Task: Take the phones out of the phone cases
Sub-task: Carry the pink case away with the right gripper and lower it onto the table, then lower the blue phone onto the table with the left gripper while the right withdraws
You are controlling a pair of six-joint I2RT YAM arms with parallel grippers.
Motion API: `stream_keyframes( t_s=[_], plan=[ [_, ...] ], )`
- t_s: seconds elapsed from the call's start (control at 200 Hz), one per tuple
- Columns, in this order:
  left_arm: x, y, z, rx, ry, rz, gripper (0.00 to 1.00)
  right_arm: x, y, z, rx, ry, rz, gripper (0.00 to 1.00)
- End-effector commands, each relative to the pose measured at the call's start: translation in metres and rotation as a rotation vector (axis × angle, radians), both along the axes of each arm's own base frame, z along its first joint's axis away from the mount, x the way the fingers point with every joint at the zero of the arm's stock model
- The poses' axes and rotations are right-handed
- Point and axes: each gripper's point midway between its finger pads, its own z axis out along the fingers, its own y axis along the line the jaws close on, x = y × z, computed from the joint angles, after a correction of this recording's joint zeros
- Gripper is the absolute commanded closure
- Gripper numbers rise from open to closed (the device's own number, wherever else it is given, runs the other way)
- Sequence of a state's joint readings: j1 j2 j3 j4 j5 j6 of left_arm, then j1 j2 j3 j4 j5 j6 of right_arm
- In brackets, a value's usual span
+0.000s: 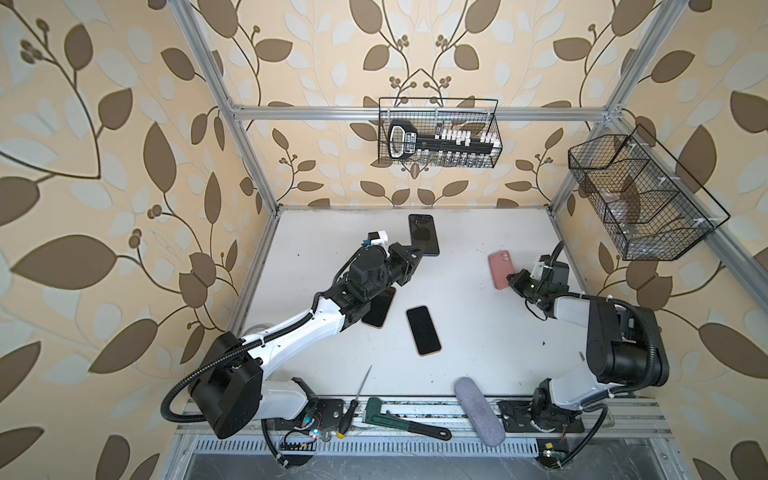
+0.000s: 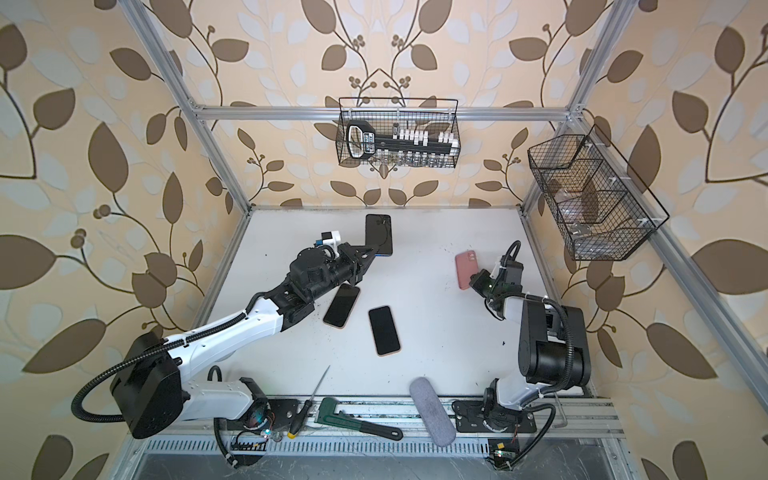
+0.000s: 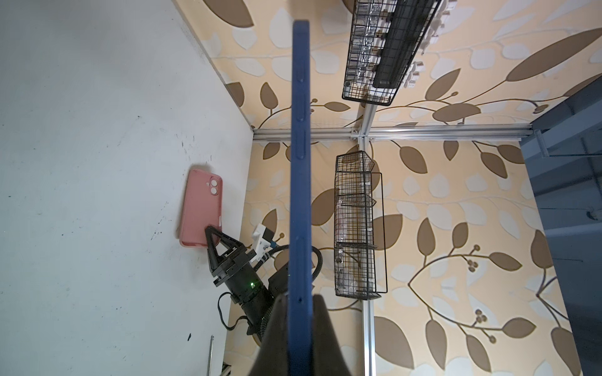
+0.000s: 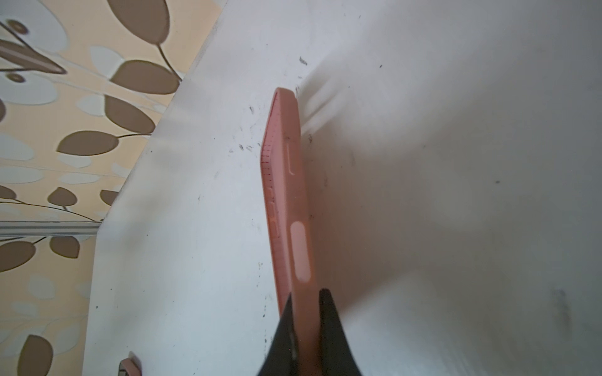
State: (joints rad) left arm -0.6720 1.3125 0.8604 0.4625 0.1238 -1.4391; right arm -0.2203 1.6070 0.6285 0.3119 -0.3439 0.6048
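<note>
Evidently separated: left claw (image 3: 301, 301) pinches the blue phone (image 3: 300, 130) near the tabletop (image 1: 478, 332) far edge, right claw (image 4: 306, 298) pinches the pink case (image 4: 290, 182); best lowered flat.

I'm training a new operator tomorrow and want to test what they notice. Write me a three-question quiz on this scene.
1. Which thing does the right gripper hold? A) pipe wrench B) pink phone case C) screwdriver
2. True or false: the left gripper is shut on the blue-edged phone.
3. How many phones lie flat on the table, in neither gripper?

Key: 1 B; 2 true; 3 two.
</note>
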Motion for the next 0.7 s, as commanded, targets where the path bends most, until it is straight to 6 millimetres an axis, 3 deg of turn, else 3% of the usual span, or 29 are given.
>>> stream_keyframes(
  t_s=[0.0,0.31,0.51,0.694],
  plan=[
    [0.000,0.004,0.032,-0.066,-0.107,0.000,1.00,0.007,-0.007,-0.004,-0.029,0.022,0.011,0.86],
    [0.001,0.011,0.028,-0.038,-0.108,0.021,1.00,0.008,-0.025,-0.003,-0.109,0.072,-0.056,0.49],
    [0.003,0.009,0.021,-0.014,-0.104,0.018,1.00,0.003,-0.033,0.005,-0.185,0.087,-0.085,0.38],
    [0.011,0.001,0.004,0.043,-0.099,0.006,1.00,0.002,-0.015,0.021,-0.229,0.046,-0.035,0.36]
  ],
)
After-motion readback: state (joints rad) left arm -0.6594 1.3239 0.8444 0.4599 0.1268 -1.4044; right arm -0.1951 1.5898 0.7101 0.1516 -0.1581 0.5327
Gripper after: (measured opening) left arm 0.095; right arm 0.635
